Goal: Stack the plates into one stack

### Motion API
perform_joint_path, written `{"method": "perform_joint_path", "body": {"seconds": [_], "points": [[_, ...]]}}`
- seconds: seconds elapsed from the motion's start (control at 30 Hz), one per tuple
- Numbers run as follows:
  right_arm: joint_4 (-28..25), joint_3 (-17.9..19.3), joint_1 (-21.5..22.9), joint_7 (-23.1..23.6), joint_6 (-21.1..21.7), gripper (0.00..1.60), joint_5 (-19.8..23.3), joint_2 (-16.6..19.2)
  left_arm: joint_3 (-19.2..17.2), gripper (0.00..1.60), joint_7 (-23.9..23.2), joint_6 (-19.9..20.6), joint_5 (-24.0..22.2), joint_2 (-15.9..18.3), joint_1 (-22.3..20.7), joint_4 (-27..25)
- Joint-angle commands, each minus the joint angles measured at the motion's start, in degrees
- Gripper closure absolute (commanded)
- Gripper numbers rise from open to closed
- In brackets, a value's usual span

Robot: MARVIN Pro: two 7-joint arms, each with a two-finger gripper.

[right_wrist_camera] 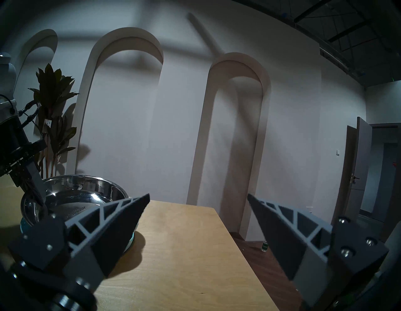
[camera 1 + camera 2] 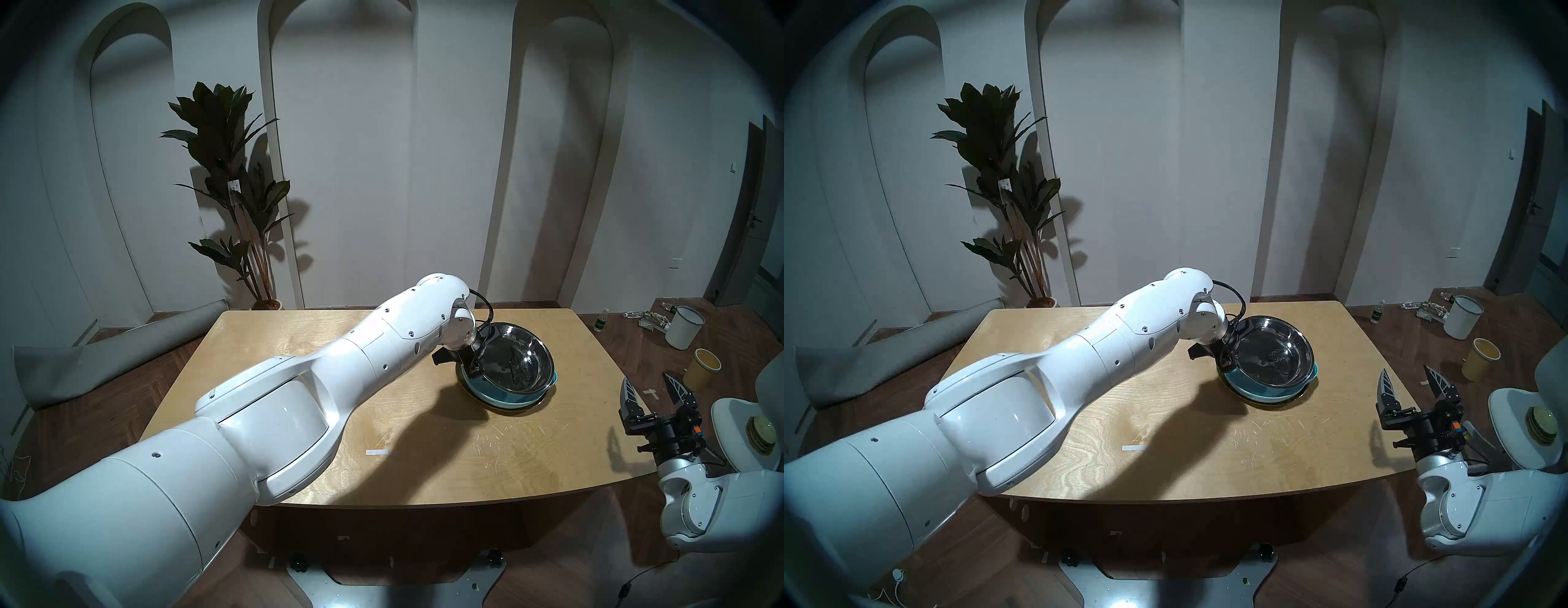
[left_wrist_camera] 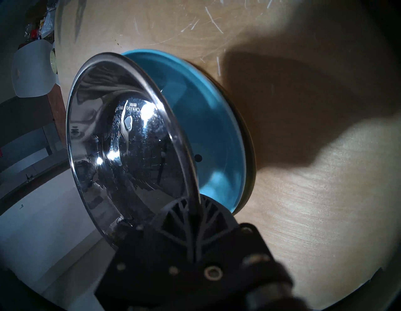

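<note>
The steel deep dish (image 2: 513, 361) is tilted over the blue dish (image 2: 483, 389), which lies on the gold plate (image 2: 511, 408) on the right half of the table (image 2: 297, 339). My left gripper (image 2: 474, 368) is shut on the steel dish's left rim. The left wrist view shows the fingers (image 3: 173, 219) pinching the rim of the steel dish (image 3: 130, 141), with the blue dish (image 3: 206, 130) behind it. The chick face is hidden. My right gripper (image 2: 647, 380) is open and empty beyond the table's right edge. It also shows in the right wrist view (image 1: 198, 195).
A white tape strip (image 2: 377, 452) lies near the table's front. A potted plant (image 2: 229, 191) and a rolled grey mat (image 2: 106, 356) are at the back left. A white bucket (image 2: 683, 327), a yellow cup (image 2: 704, 367) and a white chair (image 2: 738, 416) stand to the right.
</note>
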Motion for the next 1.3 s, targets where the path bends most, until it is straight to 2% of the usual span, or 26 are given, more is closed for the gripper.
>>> {"method": "perform_joint_path", "body": {"seconds": [0.0,0.4,0.43,0.47,0.5,0.53,0.57,0.6,0.63,0.7,0.73,0.97,1.03,1.27], "points": [[-0.4,2.0,-1.9,-6.0,-0.2,0.00,-0.5,-0.5,0.2,1.60,0.9,-0.1,0.4,-2.7,-1.5,0.6],[-0.7,4.8,-5.2,-6.0,-0.2,0.00,-1.8,-2.4,1.4,1.60,3.0,0.5,2.4,-4.3,-1.4,3.9],[-0.8,5.1,-5.5,-6.0,-0.2,0.00,-1.9,-2.5,1.4,1.52,3.2,0.6,2.6,-4.4,-1.4,4.2],[-0.8,5.4,-5.8,-6.1,-0.2,0.00,-2.0,-2.7,1.5,1.26,3.4,0.6,2.7,-4.5,-1.4,4.5],[-0.7,5.6,-6.0,-6.0,-0.2,0.00,-2.1,-2.9,1.5,1.19,3.5,0.7,2.8,-4.6,-1.5,4.7],[-0.7,6.1,-6.4,-6.0,-0.2,0.00,-2.3,-3.2,1.6,0.99,3.8,0.7,3.0,-4.7,-1.5,5.1],[-0.7,6.4,-6.6,-6.0,-0.2,0.00,-2.4,-3.3,1.6,0.88,4.0,0.8,3.1,-4.8,-1.6,5.3],[-0.7,6.8,-6.9,-6.1,-0.2,0.00,-2.5,-3.5,1.7,0.65,4.2,0.8,3.3,-4.9,-1.6,5.6],[-0.7,7.2,-7.1,-6.0,-0.2,0.00,-2.6,-3.7,1.7,0.57,4.4,0.9,3.4,-5.0,-1.6,5.8],[-0.7,7.9,-7.6,-6.0,-0.2,0.00,-2.9,-4.1,1.7,0.54,4.8,0.9,3.7,-5.0,-1.8,6.2],[-0.6,8.9,-8.2,-6.0,-0.2,0.00,-3.3,-4.6,1.7,0.24,5.4,1.1,3.9,-5.1,-2.0,6.7],[-0.5,11.8,-9.9,-6.0,-0.2,0.00,-4.4,-6.4,1.3,0.24,7.0,1.3,4.5,-5.3,-3.3,7.7],[-0.4,12.8,-10.5,-6.0,-0.2,0.00,-4.8,-7.0,1.3,0.29,7.5,1.4,4.7,-5.3,-3.9,7.8],[-0.4,17.0,-12.4,-6.0,-0.2,0.00,-6.5,-9.4,0.9,0.25,9.4,2.1,6.0,-5.2,-5.9,8.3]]}}
